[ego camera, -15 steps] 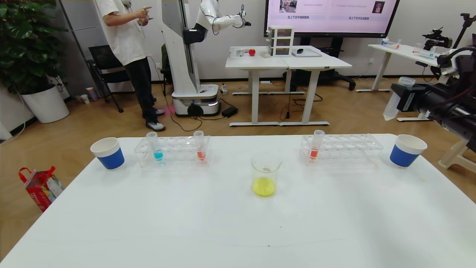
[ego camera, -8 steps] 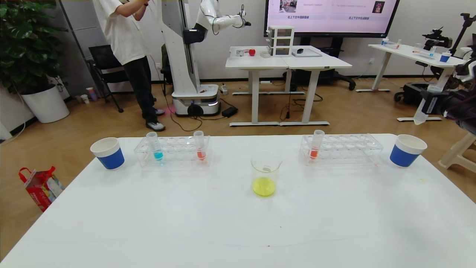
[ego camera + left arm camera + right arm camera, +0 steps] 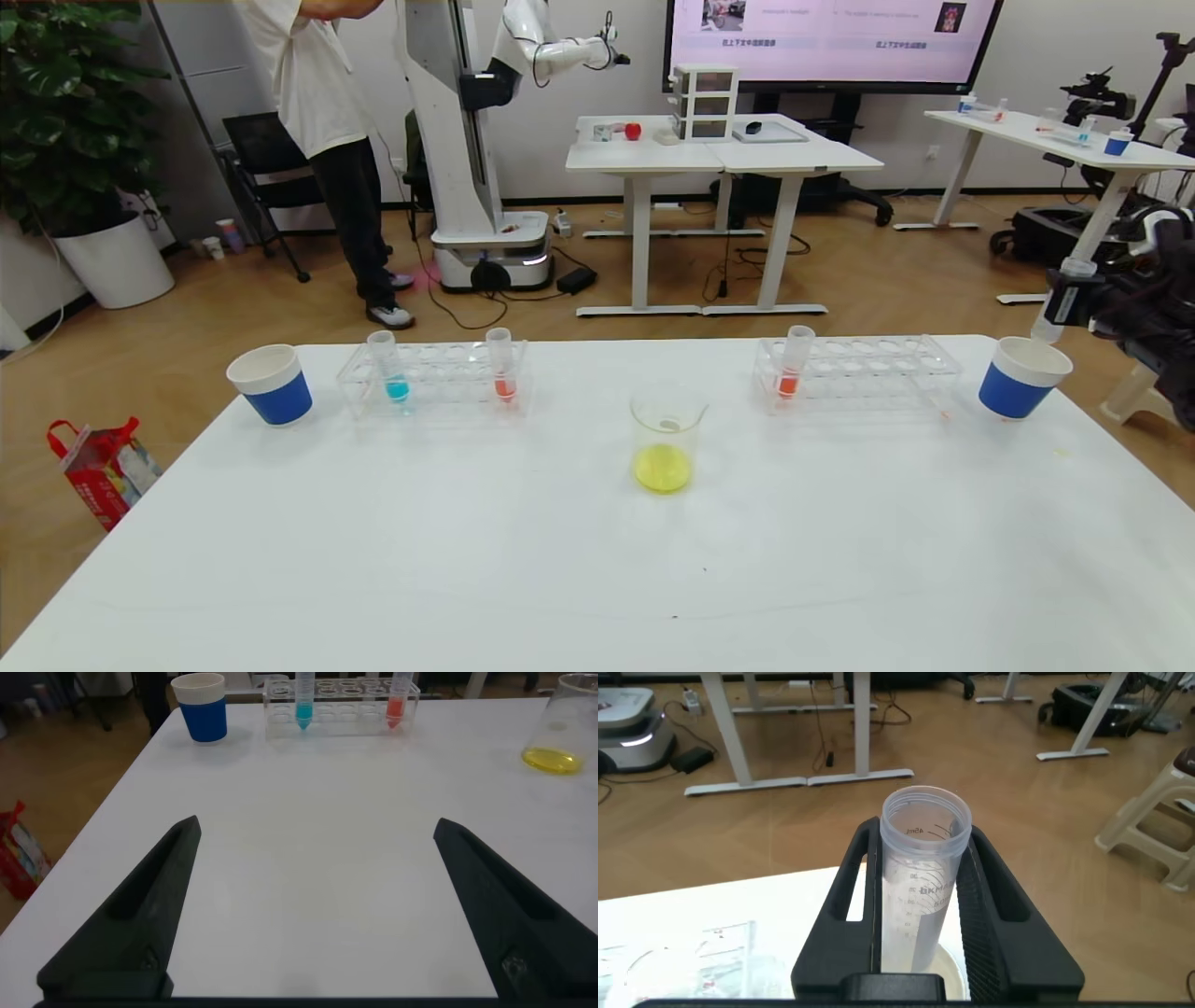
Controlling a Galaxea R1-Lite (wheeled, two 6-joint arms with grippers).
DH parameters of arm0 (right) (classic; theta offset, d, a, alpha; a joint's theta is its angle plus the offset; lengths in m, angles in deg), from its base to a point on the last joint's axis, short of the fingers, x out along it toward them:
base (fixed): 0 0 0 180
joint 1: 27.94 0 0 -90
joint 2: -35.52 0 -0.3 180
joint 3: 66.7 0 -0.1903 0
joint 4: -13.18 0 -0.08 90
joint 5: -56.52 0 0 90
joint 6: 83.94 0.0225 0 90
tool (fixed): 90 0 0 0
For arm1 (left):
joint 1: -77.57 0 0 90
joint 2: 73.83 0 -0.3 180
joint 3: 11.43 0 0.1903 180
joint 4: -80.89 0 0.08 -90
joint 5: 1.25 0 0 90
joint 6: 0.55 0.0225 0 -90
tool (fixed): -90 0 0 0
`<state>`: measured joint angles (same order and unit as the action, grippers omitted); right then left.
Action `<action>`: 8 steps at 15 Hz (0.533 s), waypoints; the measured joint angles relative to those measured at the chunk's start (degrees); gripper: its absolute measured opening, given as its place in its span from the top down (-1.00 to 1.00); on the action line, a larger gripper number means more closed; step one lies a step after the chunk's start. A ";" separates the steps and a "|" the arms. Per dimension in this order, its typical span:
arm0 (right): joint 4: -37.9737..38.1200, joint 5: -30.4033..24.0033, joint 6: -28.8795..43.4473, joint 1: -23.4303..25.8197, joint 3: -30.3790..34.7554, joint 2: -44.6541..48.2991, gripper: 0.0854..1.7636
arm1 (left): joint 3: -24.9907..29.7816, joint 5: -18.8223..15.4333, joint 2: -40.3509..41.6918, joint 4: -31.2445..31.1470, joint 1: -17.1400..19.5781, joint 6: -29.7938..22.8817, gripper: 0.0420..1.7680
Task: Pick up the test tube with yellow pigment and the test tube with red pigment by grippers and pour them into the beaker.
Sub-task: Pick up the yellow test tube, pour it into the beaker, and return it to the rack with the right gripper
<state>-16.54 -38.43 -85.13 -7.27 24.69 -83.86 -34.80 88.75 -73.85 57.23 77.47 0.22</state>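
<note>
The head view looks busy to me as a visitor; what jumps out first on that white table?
The beaker at the table's middle, with bright yellow liquid pooled in its bottom, draws the eye first. At the far right, the right gripper holds an emptied clear tube above a blue-and-white paper cup. Behind the beaker, two clear racks hold an orange-red tube, another orange-red tube and a blue tube.

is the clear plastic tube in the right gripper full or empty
Empty: the clear plastic test tube clamped in the right gripper shows no coloured liquid, and yellow liquid sits in the small glass beaker.
</note>
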 joint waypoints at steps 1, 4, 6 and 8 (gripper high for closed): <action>-0.50 0.00 0.02 0.30 0.17 -1.43 0.52 | 0.00 0.00 0.00 0.00 0.00 0.00 -0.96; -2.07 -0.15 0.00 0.96 0.55 -3.99 0.52 | 0.00 -0.02 0.00 -0.01 0.00 0.02 -0.96; -2.13 -0.26 0.00 1.00 0.85 -4.88 0.52 | 0.00 0.00 0.00 0.00 0.00 0.00 -0.96; -2.12 -0.37 0.00 0.89 1.08 -5.32 0.52 | 0.00 0.00 0.00 0.00 0.00 0.02 -0.96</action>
<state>-18.66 -38.80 -85.13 -6.38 25.77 -89.18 -34.80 88.75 -73.85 57.23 77.47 0.25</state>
